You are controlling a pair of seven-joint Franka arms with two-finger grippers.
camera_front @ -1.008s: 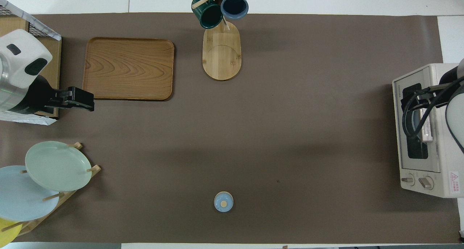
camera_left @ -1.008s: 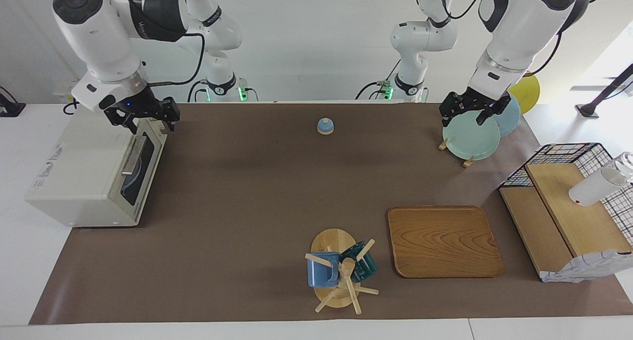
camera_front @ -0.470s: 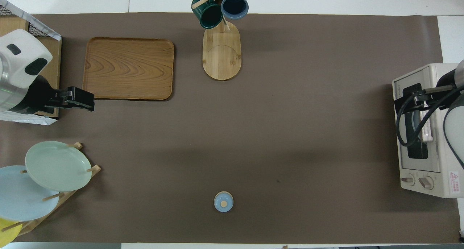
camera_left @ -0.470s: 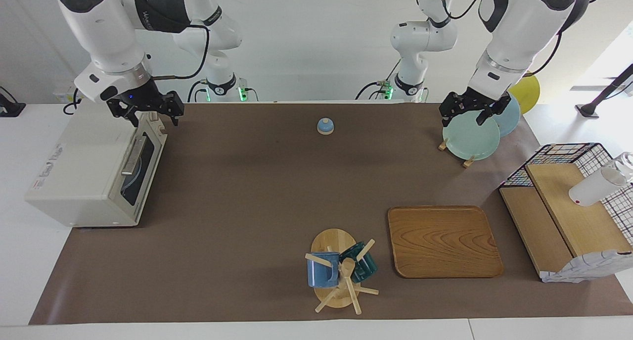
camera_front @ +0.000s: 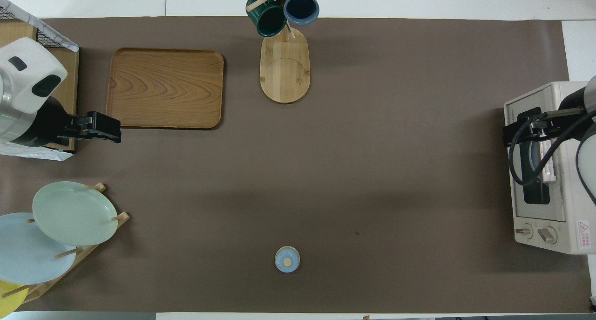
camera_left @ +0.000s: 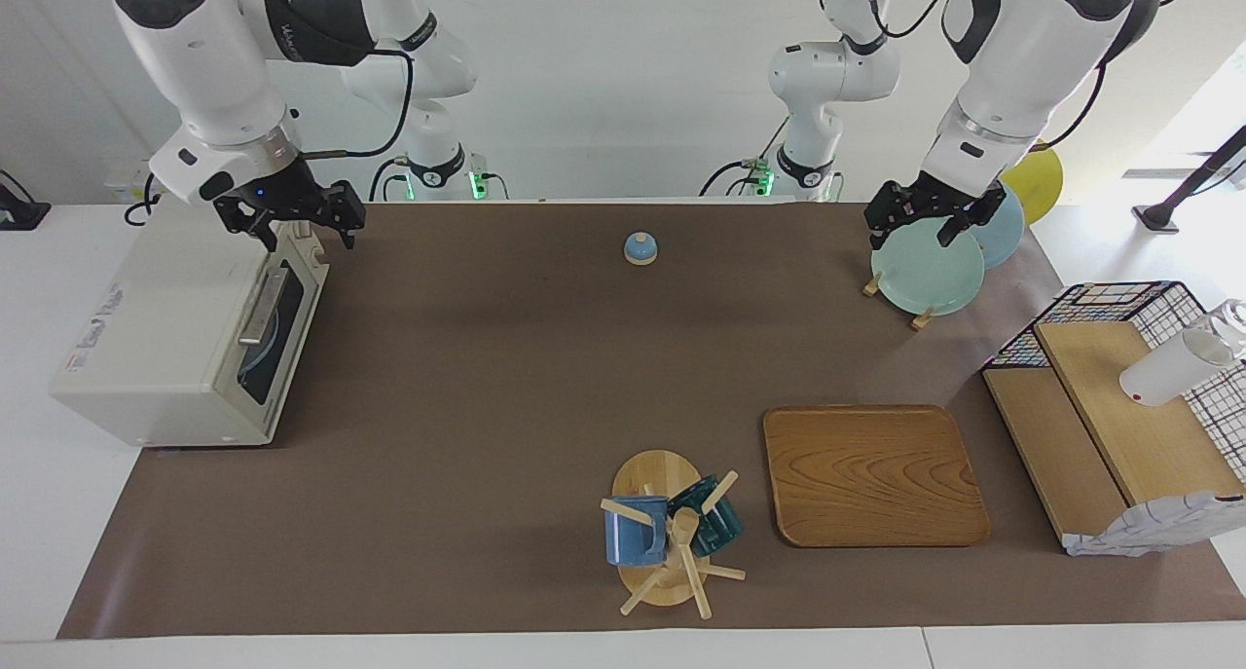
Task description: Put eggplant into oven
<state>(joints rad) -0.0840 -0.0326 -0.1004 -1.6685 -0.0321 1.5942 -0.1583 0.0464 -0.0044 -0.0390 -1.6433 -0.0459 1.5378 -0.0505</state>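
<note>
The cream-white oven (camera_left: pixel 161 328) stands at the right arm's end of the table with its dark glass door shut and the bar handle (camera_left: pixel 261 306) facing the table's middle. Through the glass only a pale round shape shows. The eggplant is out of view in both views. My right gripper (camera_left: pixel 292 223) hangs open and empty over the oven's upper front corner, seen from overhead as the right gripper (camera_front: pixel 518 130) above the door's edge of the oven (camera_front: pixel 556 227). My left gripper (camera_left: pixel 930 223) waits open and empty over the mat; overhead, this left gripper (camera_front: pixel 106 127) appears beside the wooden tray.
A wooden tray (camera_left: pixel 873 474) and a mug tree (camera_left: pixel 672 542) with two mugs lie on the brown mat farther from the robots. A small blue lid (camera_left: pixel 640 248) sits near the robots. Plates in a rack (camera_left: pixel 925 270) and a wire shelf (camera_left: pixel 1119 406) fill the left arm's end.
My right gripper has barely moved above the oven. The left arm has not moved.
</note>
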